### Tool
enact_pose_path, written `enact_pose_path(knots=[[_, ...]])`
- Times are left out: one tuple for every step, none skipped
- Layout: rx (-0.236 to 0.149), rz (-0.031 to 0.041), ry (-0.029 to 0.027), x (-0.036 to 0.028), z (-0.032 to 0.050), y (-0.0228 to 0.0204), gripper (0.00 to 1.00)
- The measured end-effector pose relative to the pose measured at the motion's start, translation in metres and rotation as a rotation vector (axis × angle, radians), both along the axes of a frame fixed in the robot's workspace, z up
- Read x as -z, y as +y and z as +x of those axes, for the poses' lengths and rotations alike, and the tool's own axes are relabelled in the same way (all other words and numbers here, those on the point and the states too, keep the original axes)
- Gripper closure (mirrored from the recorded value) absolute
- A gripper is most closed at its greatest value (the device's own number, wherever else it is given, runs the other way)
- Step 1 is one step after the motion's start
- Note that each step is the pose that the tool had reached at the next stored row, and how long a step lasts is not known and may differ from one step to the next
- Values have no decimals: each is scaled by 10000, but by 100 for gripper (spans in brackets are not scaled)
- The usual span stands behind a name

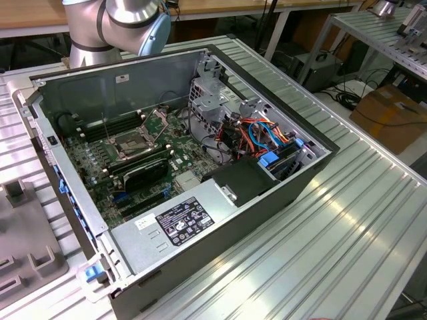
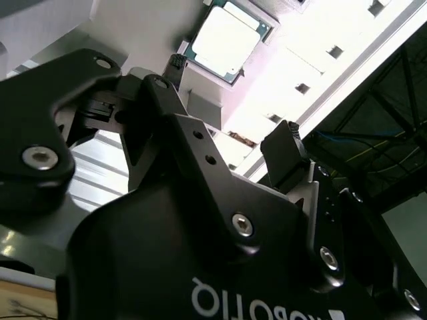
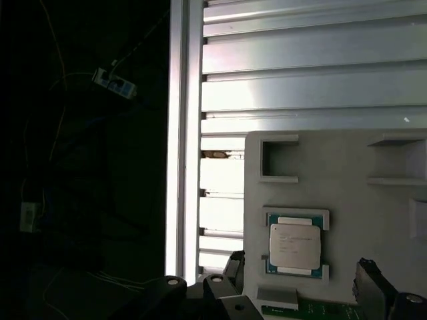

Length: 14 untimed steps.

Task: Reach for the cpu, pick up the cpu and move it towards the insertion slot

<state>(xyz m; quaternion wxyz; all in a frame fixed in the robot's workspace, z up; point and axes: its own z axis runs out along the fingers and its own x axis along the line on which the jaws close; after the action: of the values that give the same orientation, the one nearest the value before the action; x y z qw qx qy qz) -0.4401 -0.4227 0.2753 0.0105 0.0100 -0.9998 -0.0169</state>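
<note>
The cpu (image 3: 295, 243), a square chip with a pale metal lid and a green rim, lies flat in a pocket of a grey holder plate (image 3: 347, 167); the second wrist view shows the cpu (image 2: 227, 40) too. My gripper (image 3: 300, 273) is open and hangs over it, one black fingertip (image 3: 233, 263) on each side of the chip, apart from it. In the second wrist view the gripper (image 2: 233, 103) holds nothing. The insertion slot (image 1: 133, 143) sits on the motherboard inside the open computer case (image 1: 280, 193), its steel plate hinged up. The arm (image 1: 113, 27) stands behind the case.
The holder plate rests on a ribbed aluminium table (image 3: 313, 67) close to its edge (image 3: 183, 133), with dark floor and cables beyond. Inside the case are a power supply (image 1: 177, 223), a drive cage (image 1: 213, 100) and coloured cables (image 1: 267, 137). A grey tray (image 1: 27, 247) lies at the exterior view's left.
</note>
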Motion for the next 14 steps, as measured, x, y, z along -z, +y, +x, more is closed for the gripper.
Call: enact_pose_path(knots=[[0, -1, 0, 3, 0, 0, 26], [1, -1, 0, 4, 0, 0, 26], [0, -1, 1, 5, 0, 0, 26], [1, 1, -2, 11, 0, 1, 26], [0, 0, -4, 17, 0, 1, 26], [0, -2, -1, 19, 0, 0, 26], [0, -1, -2, 32, 0, 0, 26], [1, -2, 0, 44, 0, 0, 26], [0, -2, -1, 62, 0, 0, 26], [0, -1, -1, 71, 0, 0, 26], [0, -2, -1, 78, 0, 0, 26], [0, -2, -1, 86, 0, 0, 26], [0, -1, -1, 94, 0, 0, 26], [0, -2, -1, 107, 0, 0, 26]])
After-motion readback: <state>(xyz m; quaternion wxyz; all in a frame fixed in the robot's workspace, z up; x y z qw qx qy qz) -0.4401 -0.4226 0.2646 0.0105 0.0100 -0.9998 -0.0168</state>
